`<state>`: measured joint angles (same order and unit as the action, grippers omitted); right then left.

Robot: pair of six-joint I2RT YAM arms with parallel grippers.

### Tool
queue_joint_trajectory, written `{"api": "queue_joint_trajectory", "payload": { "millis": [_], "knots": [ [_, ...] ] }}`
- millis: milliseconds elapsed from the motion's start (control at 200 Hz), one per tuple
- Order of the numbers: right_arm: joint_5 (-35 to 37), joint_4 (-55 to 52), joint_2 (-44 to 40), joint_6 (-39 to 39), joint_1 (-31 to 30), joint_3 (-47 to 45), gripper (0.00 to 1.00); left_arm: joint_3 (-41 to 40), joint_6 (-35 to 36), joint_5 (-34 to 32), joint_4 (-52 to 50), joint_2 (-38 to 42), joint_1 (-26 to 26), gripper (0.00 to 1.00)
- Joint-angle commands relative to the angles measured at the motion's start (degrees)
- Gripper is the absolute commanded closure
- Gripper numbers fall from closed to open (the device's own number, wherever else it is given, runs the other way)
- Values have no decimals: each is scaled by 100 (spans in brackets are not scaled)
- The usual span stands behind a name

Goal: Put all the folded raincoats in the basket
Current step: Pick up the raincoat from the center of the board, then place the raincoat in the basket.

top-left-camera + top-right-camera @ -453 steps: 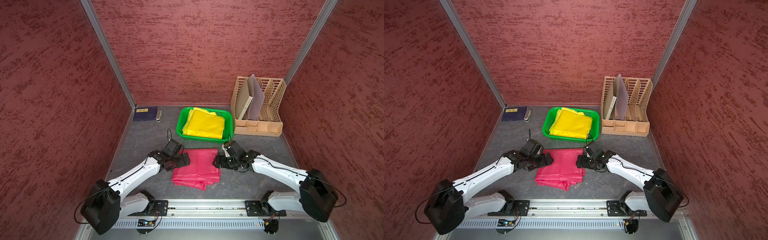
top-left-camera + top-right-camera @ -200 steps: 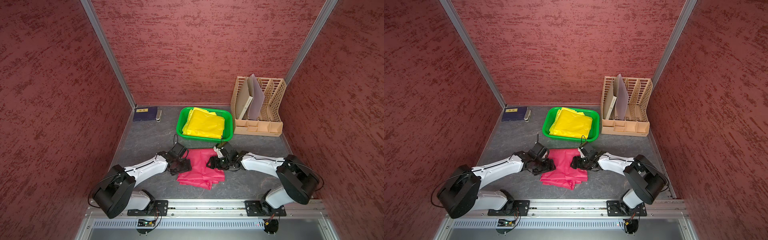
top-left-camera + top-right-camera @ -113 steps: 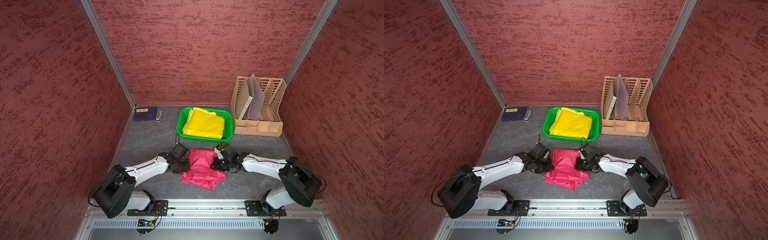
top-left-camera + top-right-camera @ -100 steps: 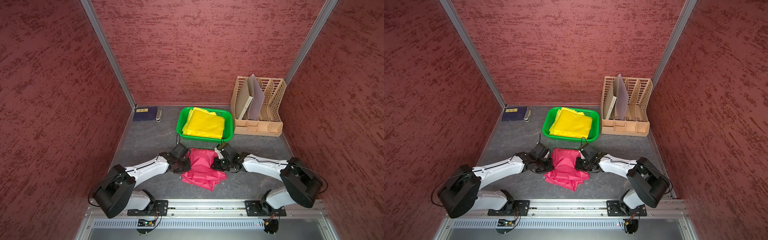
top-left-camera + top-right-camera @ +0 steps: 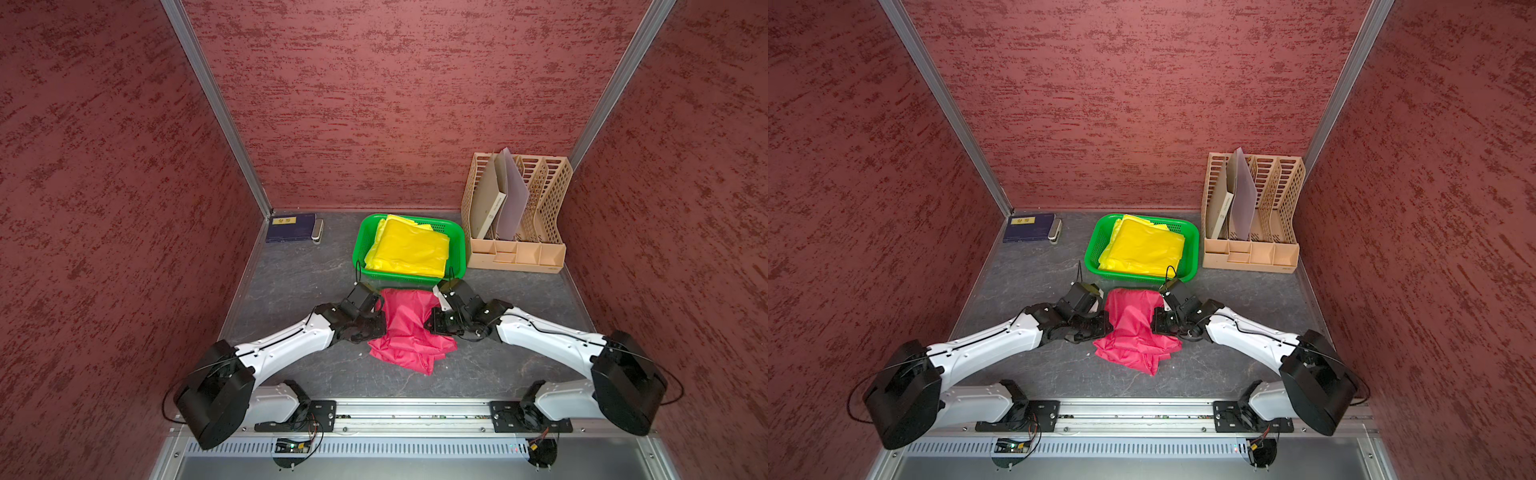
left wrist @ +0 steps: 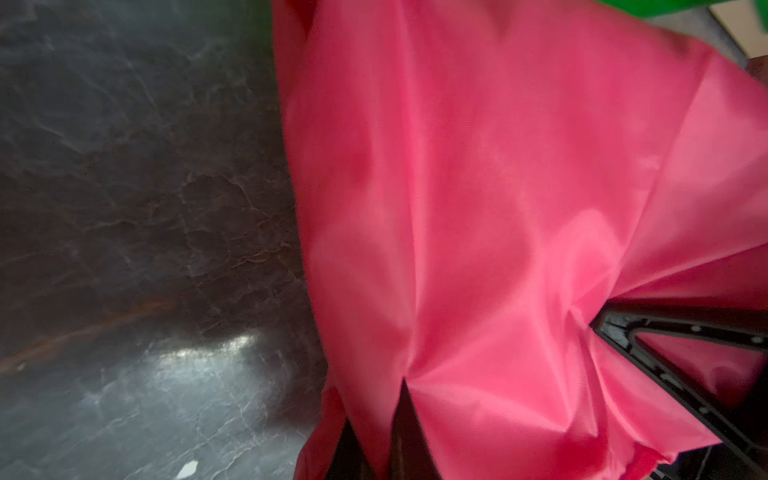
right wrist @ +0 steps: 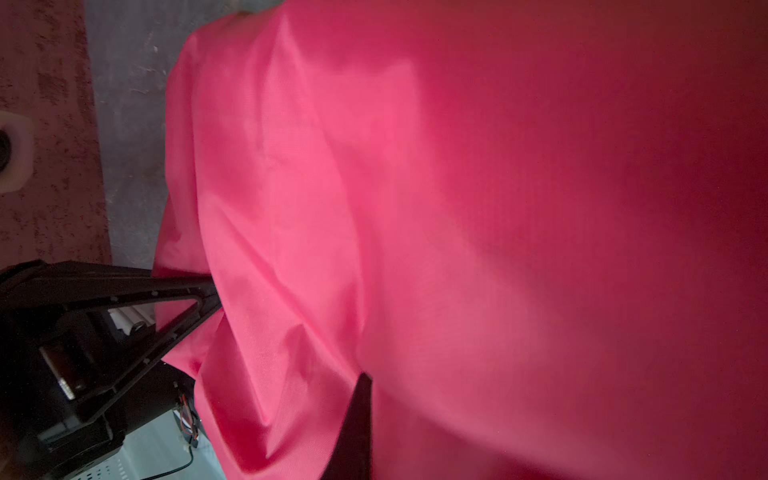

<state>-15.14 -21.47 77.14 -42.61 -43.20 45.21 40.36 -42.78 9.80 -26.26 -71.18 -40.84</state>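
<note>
Two closed grips hold the raincoat (image 5: 405, 328). In both top views the left gripper (image 5: 381, 318) pinches its left edge and the right gripper (image 5: 432, 321) its right edge, bunching the pink cloth between them. It is being lifted off the table (image 5: 299, 282) just in front of the basket (image 5: 359, 249), outside it, with its near end crumpled. A yellow sheet (image 5: 409, 249) lies in the basket.

Left wrist view: the fingers (image 6: 401, 432) are shut on a fold of cloth. A black frame (image 6: 685, 326), seemingly the right gripper's, bites in opposite.

Right wrist view: pink fills nearly everything. One finger (image 7: 358, 419) shows, with cloth gathered tight at its tip.
</note>
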Motion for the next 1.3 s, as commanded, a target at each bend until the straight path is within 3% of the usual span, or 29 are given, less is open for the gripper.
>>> {"api": "queue_joint_trajectory", "payload": {
  "millis": [0, 275, 476, 586, 846, 1102, 1292],
  "knots": [
    [-92, -202, -293, 114, -101, 467, 100, 386, 64, -98, -29, 429, -55, 100],
    [58, -883, -318, 337, -88, 1539, 100, 1122, 250, -220, -699, 750, 121, 100],
    [2, -1237, 461, 855, 286, 2733, 100, 1833, 745, 285, -601, 369, 1064, 100],
    [-264, -1224, 1127, 1125, 677, 3372, 100, 2489, 1099, 590, -480, -305, 1488, 100],
    [-808, -1383, 2617, 1750, 1474, 4917, 100, 4155, 1598, 1004, -144, -2182, 1903, 99],
    [-1220, -1157, 3481, 1877, 2046, 5040, 100, 4822, 1580, 1294, 49, -3506, 2360, 97],
    [-1252, -950, 3847, 1932, 2263, 5019, 76, 5164, 1604, 1392, 104, -4192, 2471, 97]
  ]
}}
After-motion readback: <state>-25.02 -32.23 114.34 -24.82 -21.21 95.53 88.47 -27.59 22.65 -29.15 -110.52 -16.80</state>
